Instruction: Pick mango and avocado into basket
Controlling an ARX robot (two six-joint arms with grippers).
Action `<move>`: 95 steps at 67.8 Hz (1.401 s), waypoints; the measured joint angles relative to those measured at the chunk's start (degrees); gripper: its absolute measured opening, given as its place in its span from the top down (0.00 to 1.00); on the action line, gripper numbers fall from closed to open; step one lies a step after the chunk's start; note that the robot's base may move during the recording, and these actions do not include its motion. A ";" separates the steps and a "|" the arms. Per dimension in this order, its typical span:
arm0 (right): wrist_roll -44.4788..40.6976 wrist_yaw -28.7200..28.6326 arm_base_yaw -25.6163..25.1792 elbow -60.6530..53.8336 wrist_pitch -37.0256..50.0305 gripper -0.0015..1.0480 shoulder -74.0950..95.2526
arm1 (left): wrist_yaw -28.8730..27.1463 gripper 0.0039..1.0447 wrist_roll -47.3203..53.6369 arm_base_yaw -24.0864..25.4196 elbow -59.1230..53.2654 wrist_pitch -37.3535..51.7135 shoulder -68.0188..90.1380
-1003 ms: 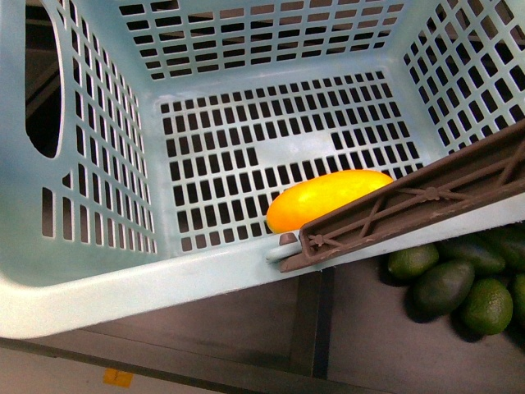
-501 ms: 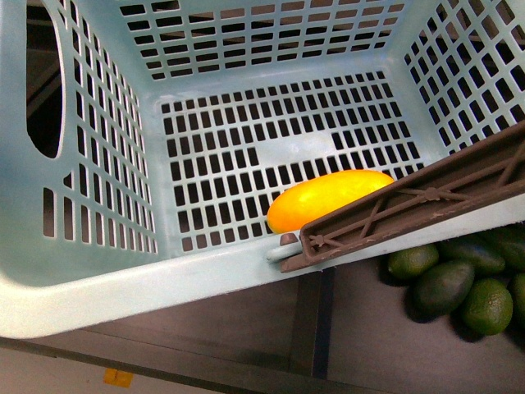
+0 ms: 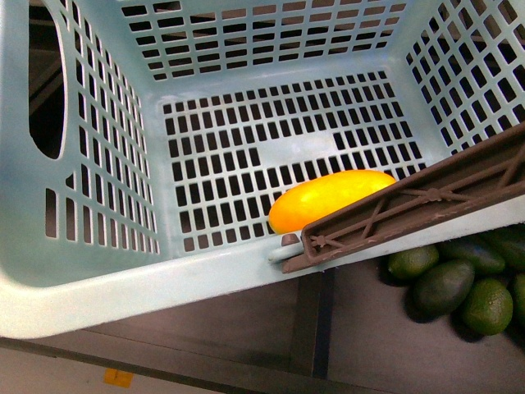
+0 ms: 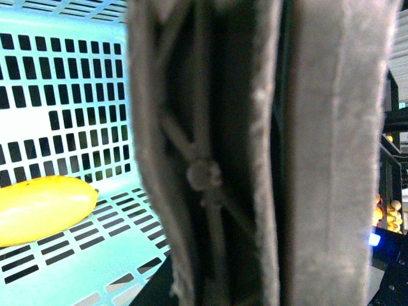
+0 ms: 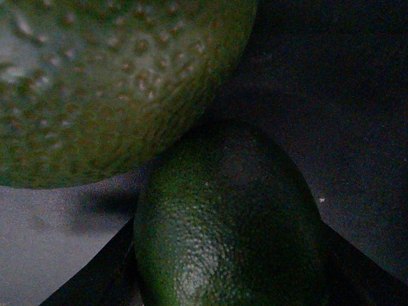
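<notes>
Front view: the mango [image 3: 330,199] lies in the basket [image 3: 123,287], by its near rim, behind the brown handle [image 3: 418,205]. Avocados [image 3: 447,283] lie outside.

Left wrist view: the blurred handle fills the middle of the frame, and the left gripper's jaws cannot be told.

Right wrist view: the right gripper [image 5: 229,223] straddles an avocado [image 5: 223,191], but its grip cannot be told.

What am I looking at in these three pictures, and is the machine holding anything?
This is a robot with two arms, each ending in a gripper. One camera sits on its body (front view), one on each wrist. The front view looks into a light teal slotted plastic basket with a smooth yellow-orange oval mango on its floor and a brown handle lying across its rim. Dark green oval avocados lie outside on a dark surface. The left wrist view shows mostly that handle, blurred. The right wrist view is close over one avocado; dark wedges beside it may be the right gripper, but whether it grips is unclear.
</notes>
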 joint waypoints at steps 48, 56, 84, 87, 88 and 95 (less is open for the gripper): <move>4.74 -18.14 -0.17 -21.42 8.35 0.46 -26.99 | 0.00 0.88 0.00 0.00 0.00 0.00 0.00; 6.34 -24.26 0.55 -27.98 7.65 0.46 -38.12 | 0.00 0.88 0.00 0.00 0.00 0.00 0.00; 20.24 -34.18 11.32 -36.20 1.84 0.47 -75.43 | 0.02 0.88 0.00 0.00 0.00 0.00 0.00; 22.69 -32.65 15.13 -37.13 2.40 0.47 -78.75 | 0.02 0.88 0.00 0.00 0.00 0.00 0.00; 23.37 -31.89 16.55 -37.51 2.82 0.47 -79.60 | 0.02 0.88 0.00 0.00 0.00 0.00 0.00; 26.62 -24.63 26.60 -39.17 5.55 0.47 -82.64 | -0.02 0.88 0.02 0.00 0.00 0.00 0.00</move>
